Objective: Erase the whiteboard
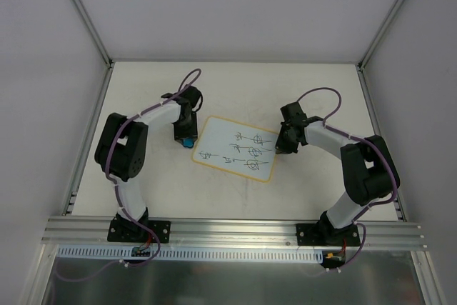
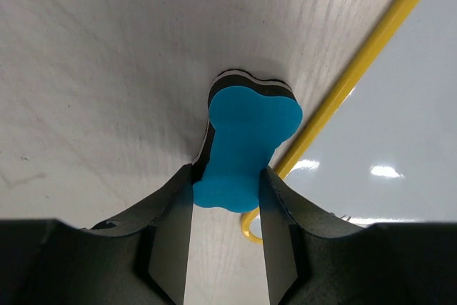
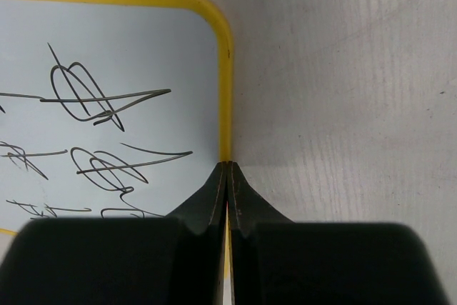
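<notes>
The whiteboard (image 1: 235,149) lies flat mid-table, with a yellow rim and rows of dark scribbles. My left gripper (image 1: 185,136) is shut on a blue eraser (image 1: 187,143) with a black and white backing, just off the board's left edge. In the left wrist view the eraser (image 2: 250,133) sits between my fingers (image 2: 227,176), its far end down at the tabletop beside the yellow rim (image 2: 357,76). My right gripper (image 1: 280,149) is shut and empty. Its tips (image 3: 227,166) rest over the board's right rim (image 3: 226,69), next to the scribbles (image 3: 93,94).
The off-white tabletop (image 1: 143,91) is fenced by grey walls and metal frame posts at the back and sides. An aluminium rail (image 1: 235,228) carrying both arm bases runs along the near edge.
</notes>
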`<state>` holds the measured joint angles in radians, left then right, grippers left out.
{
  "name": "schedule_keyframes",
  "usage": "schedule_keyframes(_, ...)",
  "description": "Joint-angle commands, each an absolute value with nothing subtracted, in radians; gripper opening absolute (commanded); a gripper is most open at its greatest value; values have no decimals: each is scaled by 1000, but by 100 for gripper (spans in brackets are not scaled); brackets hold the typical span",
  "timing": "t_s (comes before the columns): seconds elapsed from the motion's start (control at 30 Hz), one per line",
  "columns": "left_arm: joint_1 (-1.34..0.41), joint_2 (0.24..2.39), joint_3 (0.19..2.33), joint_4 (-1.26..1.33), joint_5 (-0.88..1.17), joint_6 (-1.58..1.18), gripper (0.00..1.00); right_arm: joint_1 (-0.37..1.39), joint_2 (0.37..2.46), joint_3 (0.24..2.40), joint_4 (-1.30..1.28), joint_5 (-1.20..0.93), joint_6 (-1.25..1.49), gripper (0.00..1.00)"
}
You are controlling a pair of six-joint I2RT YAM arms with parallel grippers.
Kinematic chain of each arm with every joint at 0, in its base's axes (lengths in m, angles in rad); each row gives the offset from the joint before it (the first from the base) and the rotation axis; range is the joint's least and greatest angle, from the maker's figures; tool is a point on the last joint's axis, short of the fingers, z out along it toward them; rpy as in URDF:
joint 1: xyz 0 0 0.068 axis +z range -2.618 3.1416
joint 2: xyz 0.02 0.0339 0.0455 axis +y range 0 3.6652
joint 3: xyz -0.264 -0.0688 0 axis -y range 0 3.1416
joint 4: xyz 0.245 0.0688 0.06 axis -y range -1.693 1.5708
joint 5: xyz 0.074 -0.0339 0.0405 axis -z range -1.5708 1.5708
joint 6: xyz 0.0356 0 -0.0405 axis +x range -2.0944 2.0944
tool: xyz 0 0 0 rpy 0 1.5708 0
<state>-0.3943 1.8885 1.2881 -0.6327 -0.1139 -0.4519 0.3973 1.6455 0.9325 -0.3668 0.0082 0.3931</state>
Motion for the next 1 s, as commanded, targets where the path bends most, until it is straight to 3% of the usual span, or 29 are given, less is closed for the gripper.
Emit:
schedule_keyframes(0.0, -403, 1775, 1256, -673, -135, -430, 0, 397, 1643, 902, -400, 37, 396, 0)
schedule_keyframes(0.27, -489, 1624, 1183, -670, -89, -489, 0, 396, 1644, 896, -400, 37, 400, 0)
schedule_keyframes(0.63, -751, 1879, 1341, -652, -103, -566, 0, 397, 1655, 905, -400, 31, 403, 0)
schedule_keyframes(0.97, -753, 1910, 1243, -653, -184, -591, 0, 397, 1644, 890, -399, 28, 400, 0)
